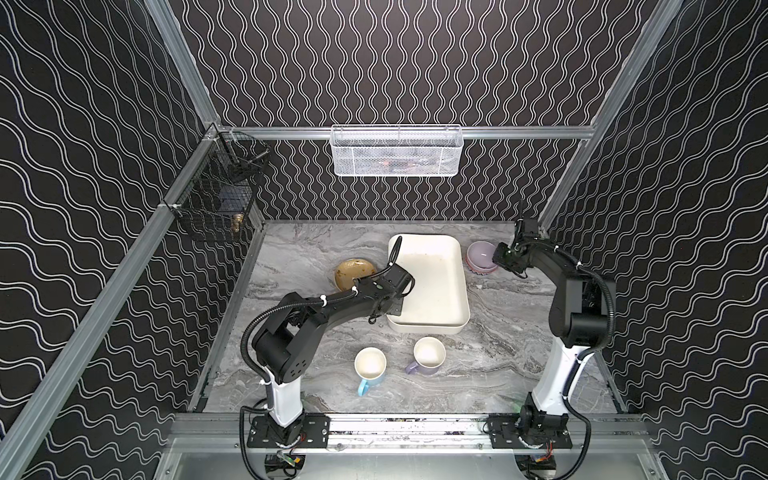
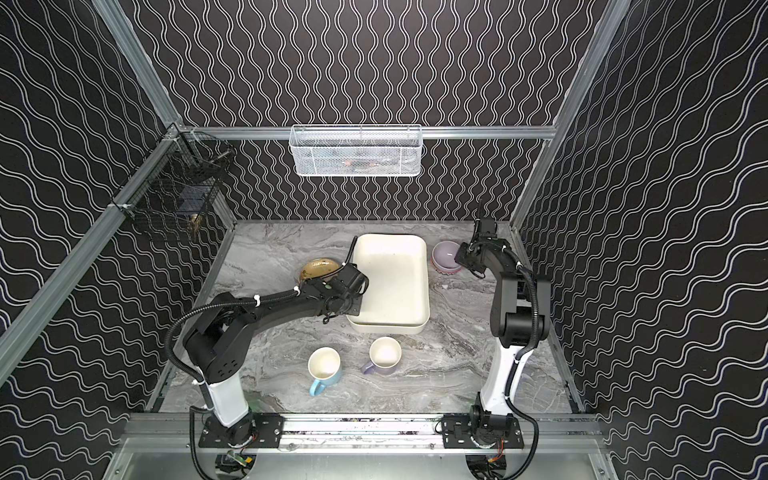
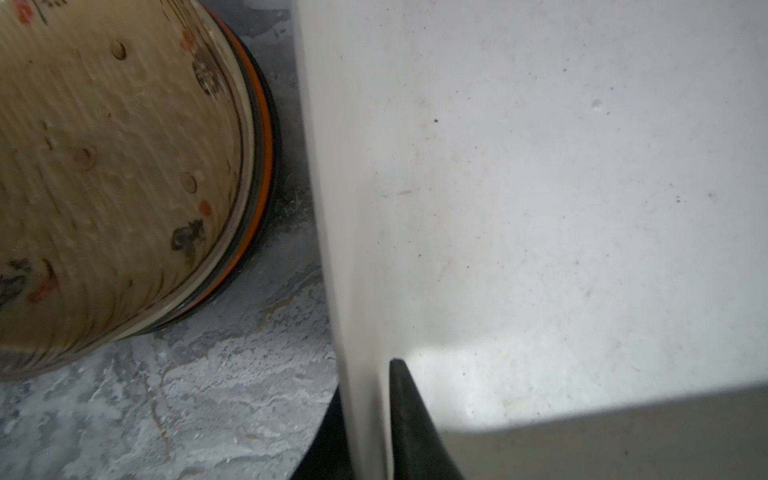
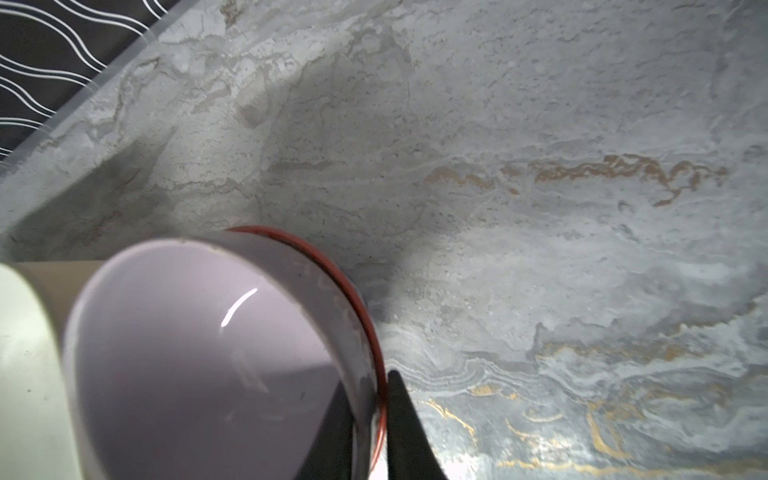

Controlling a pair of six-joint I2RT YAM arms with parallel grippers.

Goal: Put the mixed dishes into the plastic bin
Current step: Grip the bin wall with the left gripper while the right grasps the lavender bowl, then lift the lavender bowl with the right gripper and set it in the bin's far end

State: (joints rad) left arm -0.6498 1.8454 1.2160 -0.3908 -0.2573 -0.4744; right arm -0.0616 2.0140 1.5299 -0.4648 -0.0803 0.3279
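The cream plastic bin (image 1: 432, 282) (image 2: 390, 282) lies mid-table. My left gripper (image 3: 365, 374) straddles its left wall (image 3: 357, 249), one finger outside and one inside, closed against it. Beside that wall an orange-patterned bowl (image 1: 351, 272) (image 3: 116, 166) rests on orange and black plate rims (image 3: 266, 145). Right of the bin, my right gripper (image 4: 380, 386) is shut on the rim of the lavender bowl (image 1: 480, 252) (image 4: 199, 353), pinching it together with a red-orange rim (image 4: 332, 266) beneath. A light-blue mug (image 1: 370, 365) and a lilac mug (image 1: 429, 355) stand upright in front of the bin.
A white wire-mesh basket (image 1: 397, 151) hangs on the back rail. At the back left corner hangs a black wire basket (image 1: 216, 191). The right arm (image 1: 582, 291) stands close to the right wall. The lavender bowl almost touches the bin's corner (image 4: 20, 353).
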